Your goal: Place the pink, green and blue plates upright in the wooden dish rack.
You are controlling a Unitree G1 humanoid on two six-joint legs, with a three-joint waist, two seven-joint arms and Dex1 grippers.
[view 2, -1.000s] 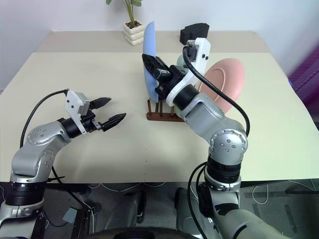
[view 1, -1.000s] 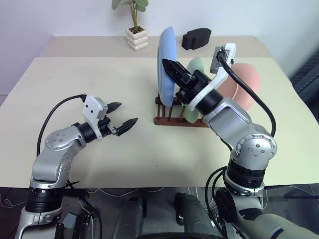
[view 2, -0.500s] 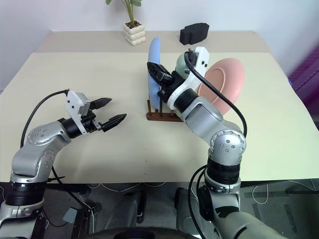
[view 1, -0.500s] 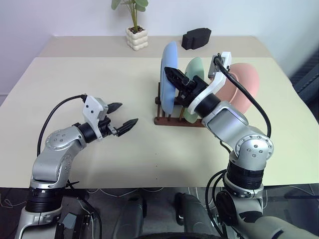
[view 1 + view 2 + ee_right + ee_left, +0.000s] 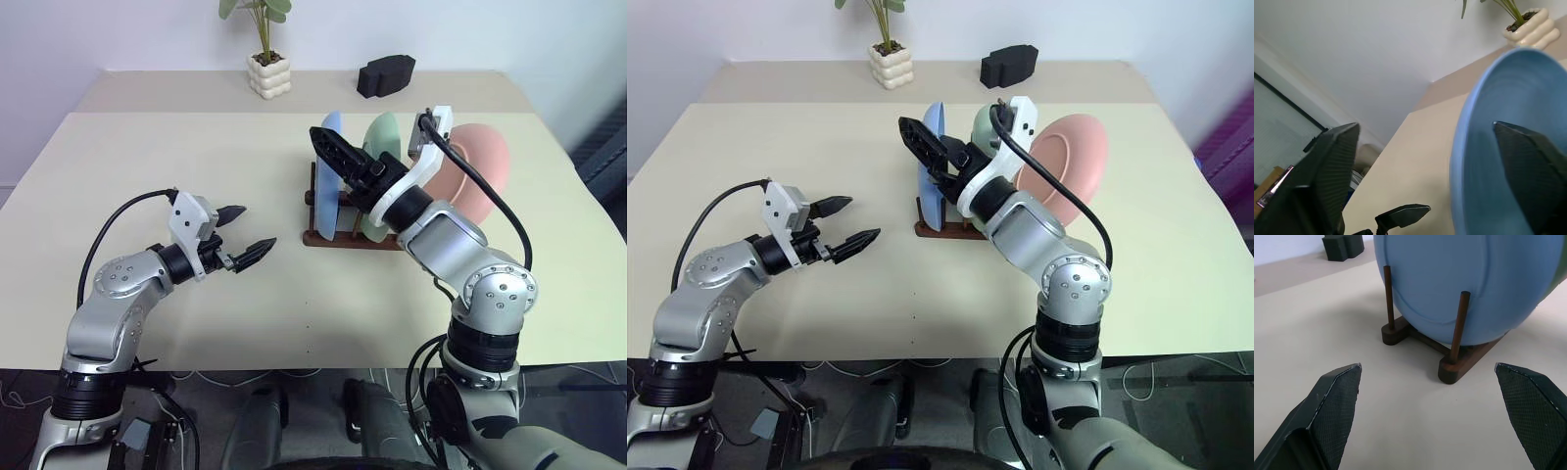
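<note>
I take the wooden dish rack (image 5: 348,233) as my reference; it stands on the beige worktop (image 5: 196,157).

Right arm: it reaches up from the near side of the rack, the forearm angled toward the rack's left end. The right gripper (image 5: 343,164) sits at the upper rim of the blue plate (image 5: 1459,279). Its jaws stand wide, one black finger on each side of the rim, gripping nothing.

Left arm: bent at the elbow, forearm about level, well to the left of the rack. The left gripper (image 5: 242,235) points toward the rack just above the worktop. Its jaws are wide and empty.

Plates: all three stand upright in the rack. The blue plate is at the left end between the pegs, the green plate (image 5: 384,142) is in the middle, and the pink plate (image 5: 480,166) is at the right end, leaning away to the right.

Behind the rack, at the far edge, I see a potted plant (image 5: 266,59) and a black blocky object (image 5: 385,75).

I can read no labels or writing.
</note>
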